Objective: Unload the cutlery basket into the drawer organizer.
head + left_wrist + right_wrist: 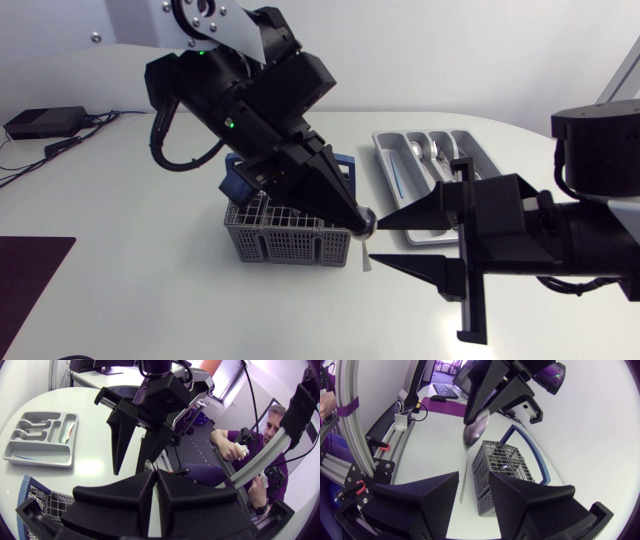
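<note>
My left gripper (360, 221) is shut on the bowl end of a silver spoon (367, 245), which hangs handle-down just past the right side of the grey cutlery basket (280, 235). My right gripper (377, 241) stands open with one finger on each side of the handle. In the right wrist view the spoon (471, 435) hangs from the left gripper (487, 395), and its thin handle runs down between my own fingers (427, 502) with a gap showing. The grey drawer organizer (392, 175) lies behind the right gripper and holds some cutlery.
A blue frame (240, 185) sits against the basket's far side. A black box with cables (45, 122) lies at the far left, and a dark mat (30, 280) covers the near left corner. In the left wrist view the organizer (37, 455) is off beside the right gripper (131, 467).
</note>
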Motion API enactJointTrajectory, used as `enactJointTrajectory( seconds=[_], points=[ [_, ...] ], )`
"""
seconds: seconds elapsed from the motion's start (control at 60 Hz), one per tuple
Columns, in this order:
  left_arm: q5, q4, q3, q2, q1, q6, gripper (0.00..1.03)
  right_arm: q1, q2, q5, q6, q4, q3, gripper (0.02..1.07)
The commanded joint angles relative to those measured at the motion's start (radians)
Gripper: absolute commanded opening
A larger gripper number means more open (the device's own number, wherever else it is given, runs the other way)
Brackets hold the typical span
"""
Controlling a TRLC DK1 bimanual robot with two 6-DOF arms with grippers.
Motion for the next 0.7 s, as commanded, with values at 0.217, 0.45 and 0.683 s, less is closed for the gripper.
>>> enactJointTrajectory(
  seconds=[0.217,0.45,0.683],
  points=[
    [0.038,-0.049,0.041,0.021,0.009,0.061,0.07,0.028,0.039,-0.01,-0.012,0.021,0.027,0.31],
    [0.038,-0.058,0.046,0.021,0.013,0.065,0.07,0.035,0.046,-0.024,-0.012,0.006,0.033,0.22],
    [0.043,-0.064,0.053,0.026,0.013,0.067,0.07,0.052,0.048,-0.036,-0.01,-0.022,0.039,0.12]
  ],
)
